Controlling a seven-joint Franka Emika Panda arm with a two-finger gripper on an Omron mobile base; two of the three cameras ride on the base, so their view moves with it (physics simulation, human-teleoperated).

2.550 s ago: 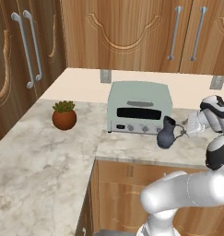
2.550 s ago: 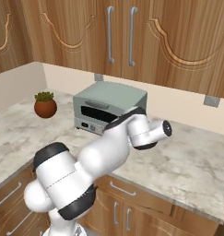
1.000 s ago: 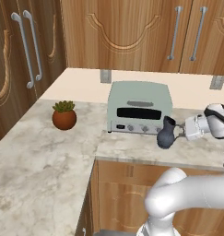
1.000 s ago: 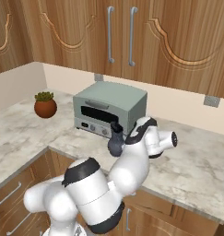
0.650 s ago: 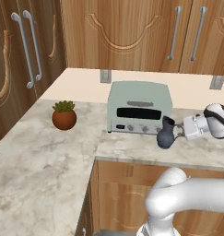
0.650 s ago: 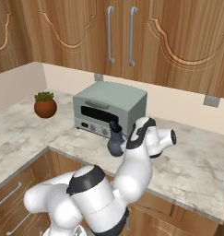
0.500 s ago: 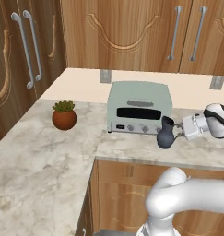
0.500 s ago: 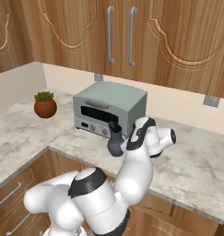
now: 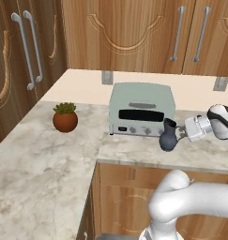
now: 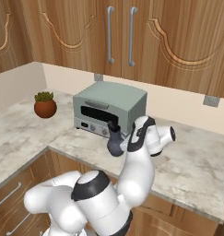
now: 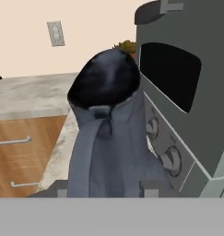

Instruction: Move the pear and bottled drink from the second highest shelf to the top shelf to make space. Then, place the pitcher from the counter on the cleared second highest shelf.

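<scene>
Potted plant (image 9: 65, 117) at 9 o'clock on counter (image 9: 35, 159), apart from the rest. Toaster oven (image 9: 141, 109) mid-counter by back wall. Pitcher (image 9: 168, 135) upright on counter at oven's 4 o'clock, just beside its front. Gripper (image 9: 182, 134) at pitcher's 3 o'clock, fingers either side of handle; gripped or not: can't tell.

The surface (image 9: 49, 159) looks like beige-grey marbled stone, smooth and faintly matt. The cabinets (image 9: 129, 33) are warm brown wood with several brushed-metal bar handles (image 9: 186, 33). The pitcher (image 9: 168, 136) is dark slate, softly glossy. The toaster oven (image 9: 141, 105) is pale green, satin.
</scene>
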